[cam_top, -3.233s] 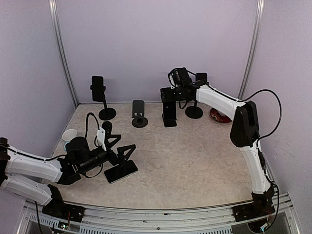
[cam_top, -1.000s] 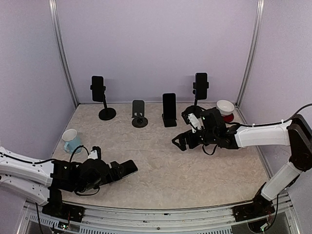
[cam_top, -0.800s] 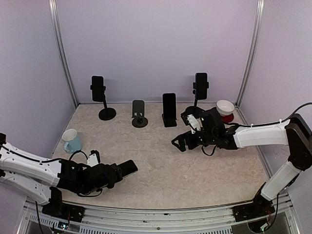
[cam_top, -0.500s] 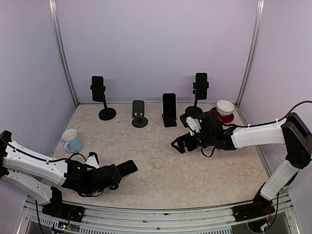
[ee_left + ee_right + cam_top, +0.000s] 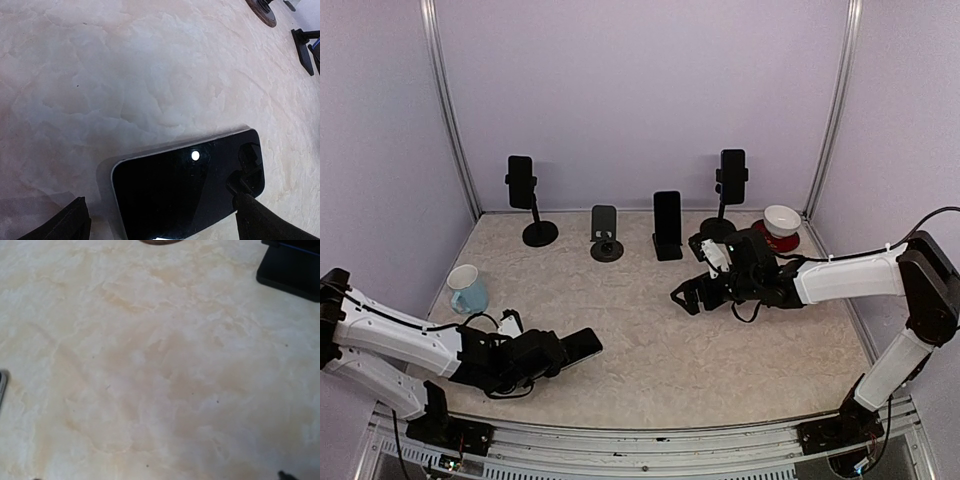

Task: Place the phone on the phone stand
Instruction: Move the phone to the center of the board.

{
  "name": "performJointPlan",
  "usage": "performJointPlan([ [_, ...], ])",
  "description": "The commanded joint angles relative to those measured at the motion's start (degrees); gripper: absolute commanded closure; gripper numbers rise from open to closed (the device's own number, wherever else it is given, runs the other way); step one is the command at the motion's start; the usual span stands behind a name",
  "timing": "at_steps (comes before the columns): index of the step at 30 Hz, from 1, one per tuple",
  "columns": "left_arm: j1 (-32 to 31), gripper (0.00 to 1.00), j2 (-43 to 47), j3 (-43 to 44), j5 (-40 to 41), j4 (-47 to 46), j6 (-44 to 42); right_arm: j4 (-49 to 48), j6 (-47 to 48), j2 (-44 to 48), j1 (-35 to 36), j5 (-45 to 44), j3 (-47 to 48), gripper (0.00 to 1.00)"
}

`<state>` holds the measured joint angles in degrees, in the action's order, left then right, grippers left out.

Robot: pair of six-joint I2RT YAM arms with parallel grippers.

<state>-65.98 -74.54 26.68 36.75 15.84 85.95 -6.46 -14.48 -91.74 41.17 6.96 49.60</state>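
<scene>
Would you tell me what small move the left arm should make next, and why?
Probably lower the left gripper a touch, so its fingers bracket the phone's long edges for closing. The phone lies flat on the table, its near end between the open fingers but ungripped, and one phone stand at the back is empty.

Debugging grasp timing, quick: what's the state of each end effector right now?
Left end effector: open, fingers astride the phone on the table.
Right end effector: open, holding nothing.

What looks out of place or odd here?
One phone lies flat on the table at the left gripper; the short stand behind it sits empty. Nothing looks spilled or broken.
</scene>
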Motion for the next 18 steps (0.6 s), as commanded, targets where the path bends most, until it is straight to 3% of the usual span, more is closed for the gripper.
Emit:
performJointPlan([
  [1, 1.87, 0.01, -2.38, -0.65, -1.18, -5.87, -5.12, -0.75, -0.2, -0.16, 0.54, -0.78, -0.03, 0.0],
  [11, 4.48, 0.01, -13.83, 1.73, -3.69, -19.01, -11.72, -0.42, 0.02, 0.14, 0.57, -1.93, -0.18, 0.0],
  [18, 6.28, 0.01, -22.35, 7.59, -4.54, -27.45, -23.05, -0.43, 0.36, 0.11, 0.58, -2.18, -0.16, 0.0],
])
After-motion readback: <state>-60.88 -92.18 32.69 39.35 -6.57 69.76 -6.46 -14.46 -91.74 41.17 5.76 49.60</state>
